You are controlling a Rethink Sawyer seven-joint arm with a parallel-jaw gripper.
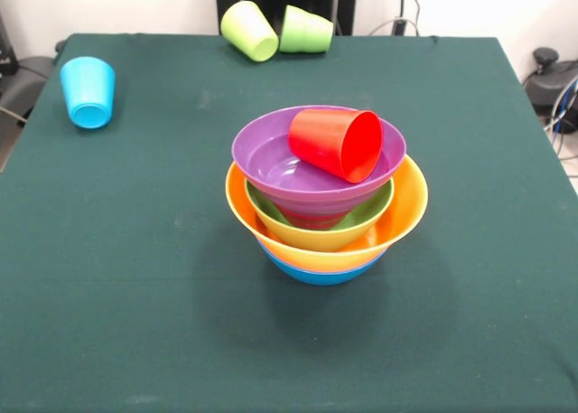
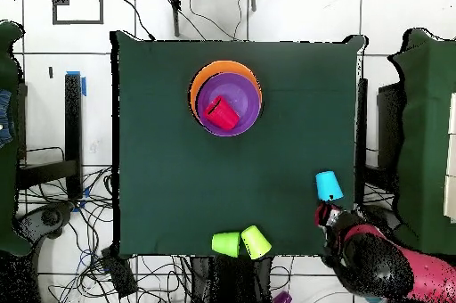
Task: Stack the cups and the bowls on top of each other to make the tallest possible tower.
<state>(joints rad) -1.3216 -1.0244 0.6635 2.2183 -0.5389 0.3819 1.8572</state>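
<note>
Only the overhead view shows the red and black arm (image 2: 383,264), drawn back off the table corner; its gripper (image 2: 326,217) sits just beside the sky blue plastic cup (image 2: 329,185), jaw state impossible to tell. The front view shows the tower of nested bowls (image 1: 325,223) with the red plastic cup (image 1: 336,142) lying sideways in the top purple bowl (image 1: 271,160).

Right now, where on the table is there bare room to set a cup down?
The near half of the green table, in front of the tower, is bare, as are both its flanks. Crowded: the far edge with the yellow-green cup and the green cup, and the sky blue cup corner.
</note>
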